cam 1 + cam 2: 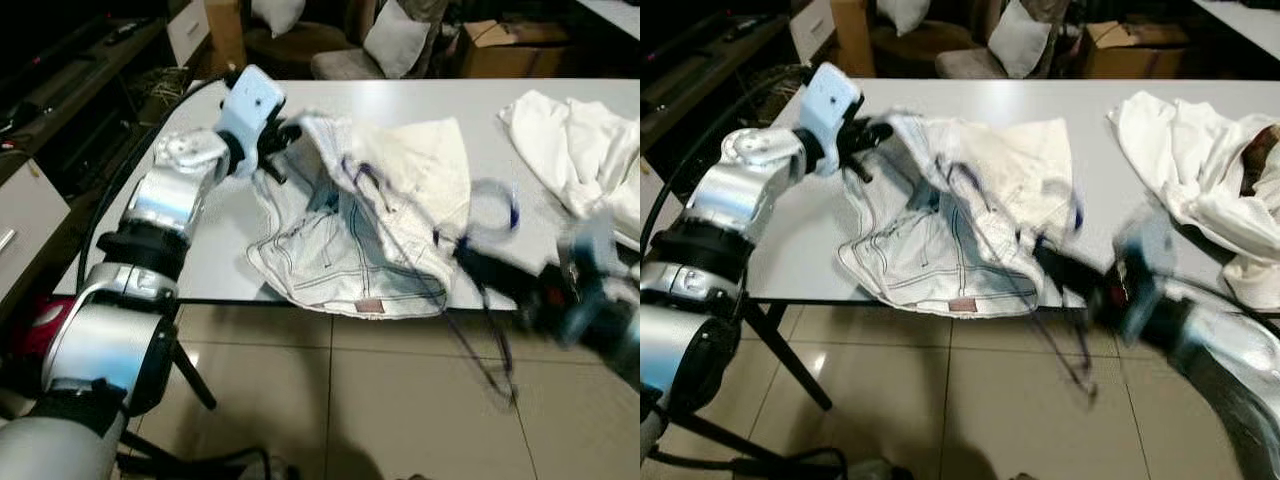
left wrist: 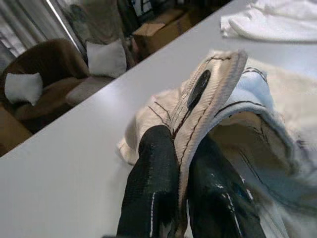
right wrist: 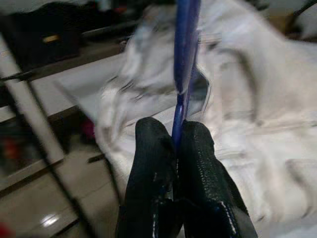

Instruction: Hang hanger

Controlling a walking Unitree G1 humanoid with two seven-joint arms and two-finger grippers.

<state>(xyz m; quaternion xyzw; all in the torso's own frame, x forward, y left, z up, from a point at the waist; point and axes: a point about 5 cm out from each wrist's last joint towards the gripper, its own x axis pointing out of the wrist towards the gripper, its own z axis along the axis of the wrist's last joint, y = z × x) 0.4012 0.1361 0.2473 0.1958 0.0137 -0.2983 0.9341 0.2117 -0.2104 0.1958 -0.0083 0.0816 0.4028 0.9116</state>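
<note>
A pair of white trousers [image 1: 370, 220] lies on the grey table [image 1: 400, 100], its lower part hanging over the front edge. My left gripper [image 1: 285, 135] is shut on the trousers' waistband [image 2: 208, 99] and lifts that corner off the table. My right gripper [image 1: 470, 262], blurred, is shut on a blue wire hanger [image 1: 440, 290] at the table's front right. The hanger [image 3: 184, 54] dangles in front of the trousers, with one end reaching below the table edge.
More white clothes [image 1: 575, 150] are heaped at the table's right end. Behind the table stand armchairs with white cushions [image 1: 395, 40] and a cardboard box [image 1: 510, 45]. A dark cabinet [image 1: 60, 110] runs along the left. Tiled floor [image 1: 330, 400] lies below the front edge.
</note>
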